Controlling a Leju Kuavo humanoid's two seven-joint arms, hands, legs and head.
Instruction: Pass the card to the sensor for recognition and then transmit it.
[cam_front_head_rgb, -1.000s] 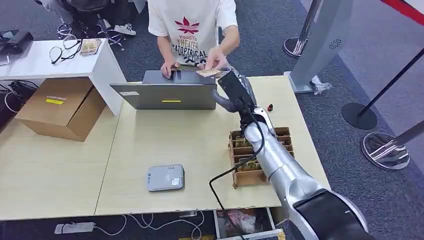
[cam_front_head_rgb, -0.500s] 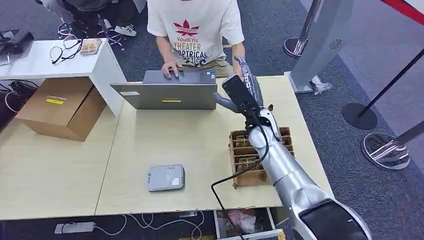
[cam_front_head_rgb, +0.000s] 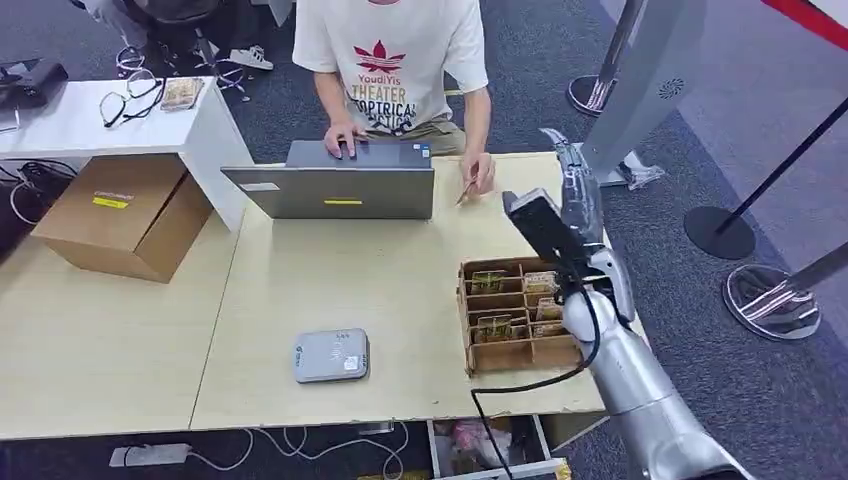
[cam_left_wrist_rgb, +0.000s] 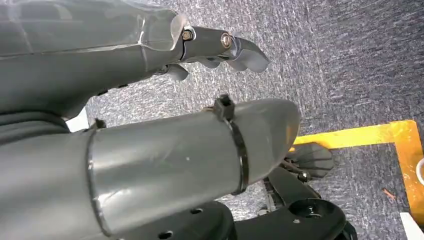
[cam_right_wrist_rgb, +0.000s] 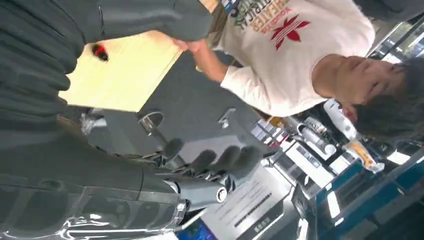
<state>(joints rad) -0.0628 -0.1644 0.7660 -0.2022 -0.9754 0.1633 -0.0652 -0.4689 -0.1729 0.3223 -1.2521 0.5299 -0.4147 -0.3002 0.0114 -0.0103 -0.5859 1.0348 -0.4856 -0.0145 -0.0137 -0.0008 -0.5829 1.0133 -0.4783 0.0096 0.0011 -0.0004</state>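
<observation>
Since the earlier frames, the right robot hand (cam_front_head_rgb: 575, 185) has swung away from the person (cam_front_head_rgb: 400, 60) to the right of the frame and now stands over the right edge of the worktop (cam_front_head_rgb: 380, 280), fingers straight and apart, holding nothing; the card (cam_front_head_rgb: 466, 190) has gone into the person's hand (cam_front_head_rgb: 480, 175) at upper centre, just right of the laptop (cam_front_head_rgb: 335, 185). Judging from that, the hand-over looks done, and whether the sensor step took place cannot be read from these pictures. Going near to far: one grey sensor box (cam_front_head_rgb: 331, 355) lies in the lower middle of the worktop; one wooden divided tray (cam_front_head_rgb: 515, 315) at lower right holds several more cards, too small to count; one laptop, one passed card and one person sit beyond. In the left wrist view, the left robot hand (cam_left_wrist_rgb: 220, 47) hangs over carpet with its fingers apart and nothing in them.
</observation>
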